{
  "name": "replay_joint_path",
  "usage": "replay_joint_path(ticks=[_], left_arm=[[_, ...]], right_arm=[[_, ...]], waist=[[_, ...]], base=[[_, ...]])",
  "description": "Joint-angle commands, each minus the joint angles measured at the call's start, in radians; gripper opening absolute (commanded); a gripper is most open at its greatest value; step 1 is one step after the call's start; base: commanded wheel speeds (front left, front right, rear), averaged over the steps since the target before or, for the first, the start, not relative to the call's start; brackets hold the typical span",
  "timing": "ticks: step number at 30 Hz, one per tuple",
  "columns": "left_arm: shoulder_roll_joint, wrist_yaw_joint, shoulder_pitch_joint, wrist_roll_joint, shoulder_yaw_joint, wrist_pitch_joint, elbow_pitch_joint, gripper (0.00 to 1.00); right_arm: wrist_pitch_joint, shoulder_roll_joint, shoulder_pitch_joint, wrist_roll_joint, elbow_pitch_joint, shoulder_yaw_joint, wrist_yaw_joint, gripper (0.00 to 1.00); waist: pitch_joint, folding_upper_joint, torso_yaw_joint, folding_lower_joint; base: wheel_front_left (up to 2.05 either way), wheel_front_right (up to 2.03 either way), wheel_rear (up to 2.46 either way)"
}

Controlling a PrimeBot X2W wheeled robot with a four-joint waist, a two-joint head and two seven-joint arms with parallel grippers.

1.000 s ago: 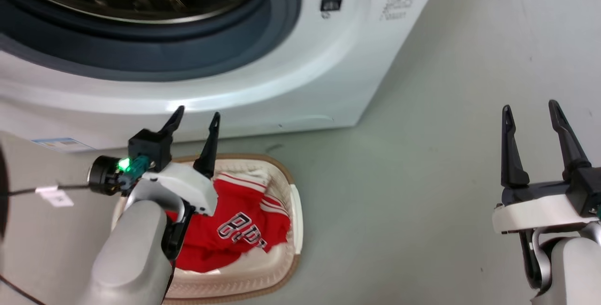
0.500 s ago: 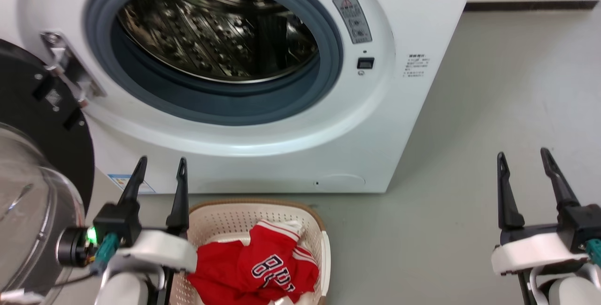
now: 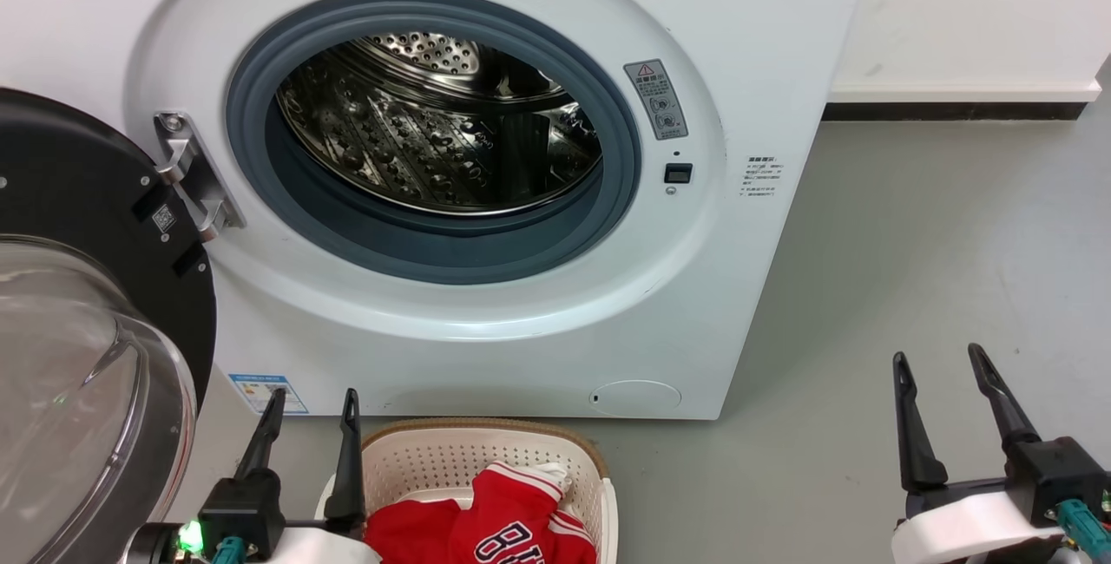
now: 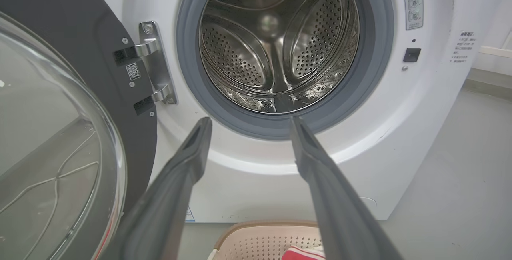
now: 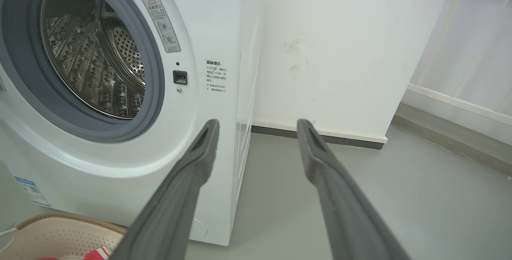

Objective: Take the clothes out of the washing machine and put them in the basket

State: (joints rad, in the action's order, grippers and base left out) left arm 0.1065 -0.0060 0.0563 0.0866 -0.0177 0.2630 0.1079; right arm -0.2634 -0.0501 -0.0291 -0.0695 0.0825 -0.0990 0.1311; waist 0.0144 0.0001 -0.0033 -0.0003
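Clothes (image 3: 486, 521): red, in the basket (image 3: 417, 460) on the floor (image 3: 911, 243) before the washing machine (image 3: 764, 69).
Jersey lettering (image 3: 515, 542): cut off, unreadable.
Warning sticker (image 3: 657, 100): print too small.
Left gripper (image 3: 314, 392), right gripper (image 3: 936, 352): fingers apart, empty.

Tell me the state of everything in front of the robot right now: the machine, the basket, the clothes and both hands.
washing machine, door swung open, no clothes visible in the drum.
basket, upright on the floor before the machine, holding clothes.
clothes, red, crumpled inside the basket.
left hand, open, empty.
right hand, open, empty.
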Motion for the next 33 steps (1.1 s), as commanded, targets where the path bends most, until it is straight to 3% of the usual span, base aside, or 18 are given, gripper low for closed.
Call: replay_joint_path(ticks=[1,33], left_arm=[[-0.008,-0.002,0.015,-0.017,0.0,0.002,-0.009,1.0],[-0.039,-0.016,0.039,-0.061,0.02,0.003,-0.011,1.0]], right_arm=[[-0.002,0.0,-0.019,0.006,-0.001,0.006,-0.001,1.0],[-0.002,0.0,-0.023,0.01,0.006,0.003,-0.001,1.0]], waist=[[-0.007,-0.0001,-0.007,0.0003],[-0.02,-0.0001,-0.03,0.0003]], base=[[0.0,0.0,0.0],[0.0,0.0,0.0]])
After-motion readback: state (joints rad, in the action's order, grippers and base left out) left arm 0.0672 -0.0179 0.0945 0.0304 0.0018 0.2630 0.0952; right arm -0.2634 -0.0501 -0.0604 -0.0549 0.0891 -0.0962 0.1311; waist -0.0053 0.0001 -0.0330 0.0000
